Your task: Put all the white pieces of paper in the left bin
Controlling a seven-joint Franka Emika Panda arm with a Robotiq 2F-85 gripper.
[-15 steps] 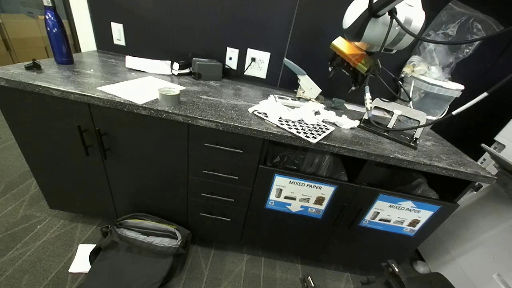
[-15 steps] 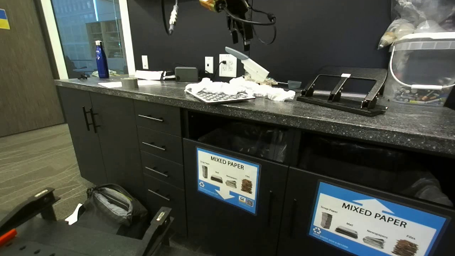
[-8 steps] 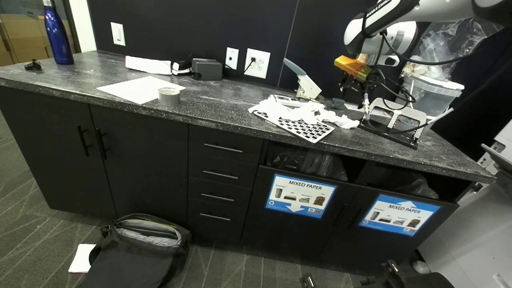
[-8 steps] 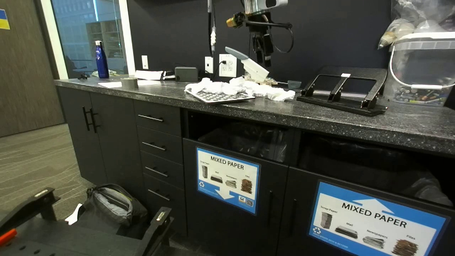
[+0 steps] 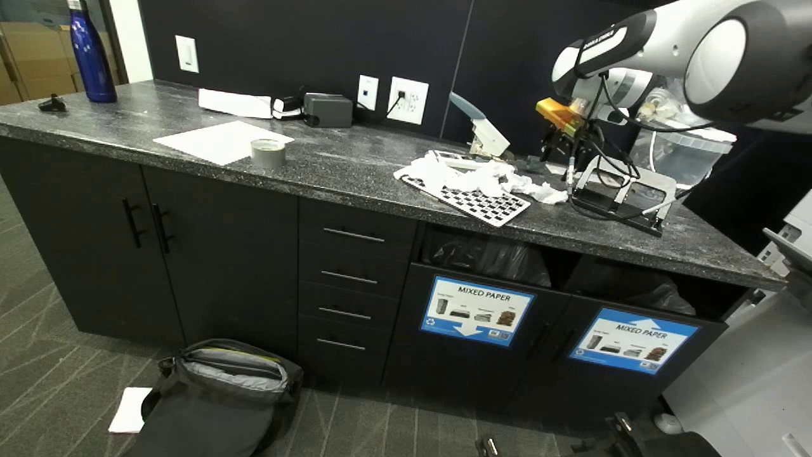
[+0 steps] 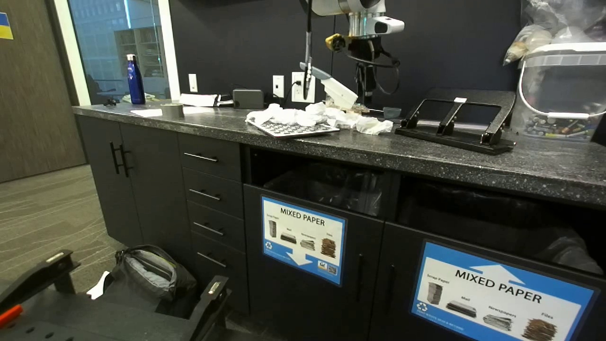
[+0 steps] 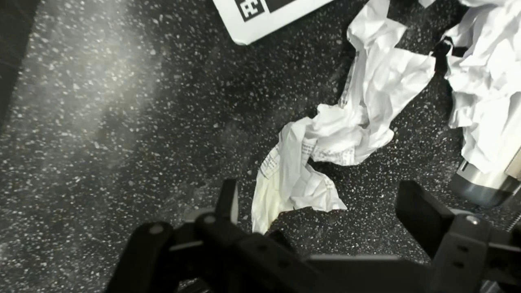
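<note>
Clearly, the pincer (image 7: 317,194) is spread wide and grasps nothing; in the wrist view its fingers (image 7: 423,217) stand well apart, with the near end of one crumpled scrap (image 7: 329,132) framed between them. Neither finger touches that scrap. The white pieces of paper (image 5: 487,178), some bearing print, lie crumpled on the bench (image 5: 355,170): several cover part of the checkered mat (image 5: 491,204), and others extend beyond it towards the black stand (image 6: 457,141). The left bin (image 5: 457,362), with a blue-and-white label (image 5: 477,311) on its front, sits below the front edge of the bench; a plastic liner (image 5: 510,260) shows in its opening. In an exterior view, a roll of tape (image 5: 268,155) stands at the edge of a flat white sheet (image 5: 216,141), and a blue bottle (image 5: 92,60) stands upright near the end of the bench.
</note>
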